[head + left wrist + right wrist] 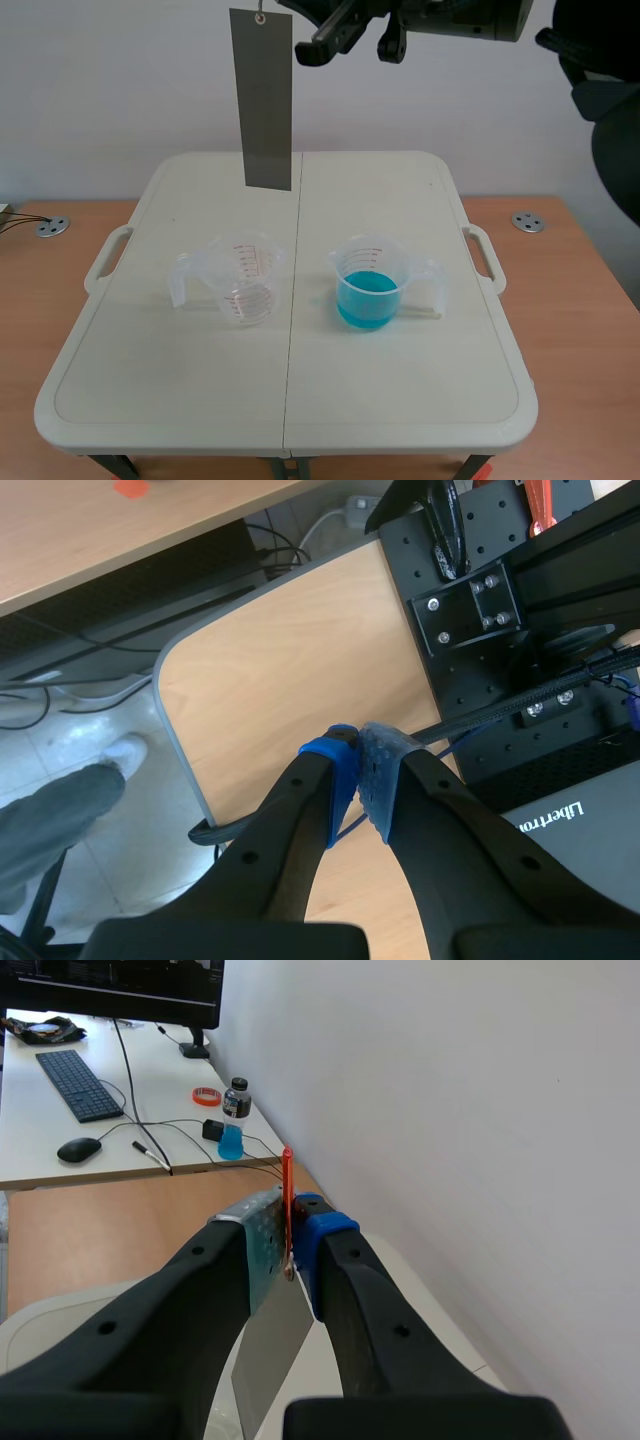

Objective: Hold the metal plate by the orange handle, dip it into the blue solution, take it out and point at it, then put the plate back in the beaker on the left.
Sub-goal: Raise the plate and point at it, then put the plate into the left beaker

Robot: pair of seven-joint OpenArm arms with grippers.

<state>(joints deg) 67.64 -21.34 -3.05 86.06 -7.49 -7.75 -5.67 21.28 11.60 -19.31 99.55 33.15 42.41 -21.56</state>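
Right tool (290,1250) clamps the orange handle (287,1175), largely hidden in its grip; left tool (362,755) closed

Clear plastic measuring beakers: 2, comprising 1 red-graduated beaker (243,282) and 1 beaker of blue solution (368,288). Flat grey rectangular metal plate (264,100): 1, fitted with 1 thin orange handle (287,1182). Cream folding plastic worktop (290,400): 1. Round metal discs (52,227) (527,222): 2. Black tools: 2, the left tool (360,752) and the right tool (290,1218). Black keyboard (78,1085): 1. Black mouse (78,1148): 1. Small blue-liquid bottle (233,1125): 1.
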